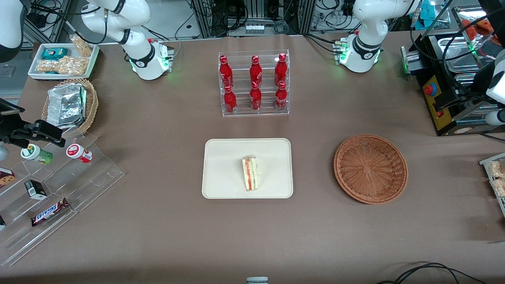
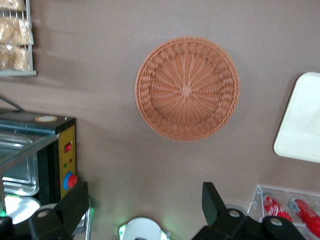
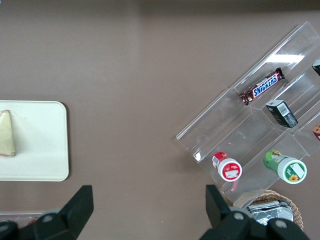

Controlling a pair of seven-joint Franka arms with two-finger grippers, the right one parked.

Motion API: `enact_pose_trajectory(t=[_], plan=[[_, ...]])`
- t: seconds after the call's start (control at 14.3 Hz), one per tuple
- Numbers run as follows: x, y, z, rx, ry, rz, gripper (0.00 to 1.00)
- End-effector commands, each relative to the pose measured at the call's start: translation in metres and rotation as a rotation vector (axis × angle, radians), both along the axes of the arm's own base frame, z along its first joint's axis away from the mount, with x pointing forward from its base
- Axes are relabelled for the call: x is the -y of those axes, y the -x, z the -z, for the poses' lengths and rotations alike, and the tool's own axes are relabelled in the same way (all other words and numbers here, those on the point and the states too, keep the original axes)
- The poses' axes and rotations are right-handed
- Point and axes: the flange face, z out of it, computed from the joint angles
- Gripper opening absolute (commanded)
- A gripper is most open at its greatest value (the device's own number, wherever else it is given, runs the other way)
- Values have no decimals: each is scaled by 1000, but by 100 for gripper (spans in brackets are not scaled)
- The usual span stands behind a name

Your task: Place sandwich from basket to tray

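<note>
On the tray (image 1: pixel 221 157), standing on edge slightly toward the working arm's side of its middle, sits the sandwich (image 1: pixel 250 173), red and green filling layers facing the front camera. The tray is a cream rectangle with rounded corners, lying flat near the middle of the brown table (image 1: pixel 158 236).

The basket (image 1: pixel 371 169), round and reddish-brown, lies beside the tray toward the working arm's end of the table, well apart from it. Nothing is inside it; its woven floor shows fully in the left wrist view (image 2: pixel 187 88).

The gripper (image 2: pixel 145 202) is raised high above the table, over the stretch between the basket and the working arm's base. Its two dark fingers (image 2: pixel 213 200) stand wide apart, holding nothing.

Farther from the front camera than the tray stands a clear stepped rack (image 1: pixel 254 83) holding six red bottles (image 1: pixel 255 71) in two rows. A black control box (image 1: pixel 438 98) with a red button sits at the working arm's end, farther from the front camera than the basket.
</note>
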Motion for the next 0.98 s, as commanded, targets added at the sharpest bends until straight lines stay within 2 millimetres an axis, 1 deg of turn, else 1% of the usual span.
enact_pose_trajectory(t=[0.0,0.28,0.35,0.56,0.91], plan=[[4,11,-1,30,-15,-1,100],[10,11,-3,36,-4,3,100],[22,13,-4,36,-6,24,100],[17,13,-5,33,-3,15,100],[22,14,-6,34,1,17,100]])
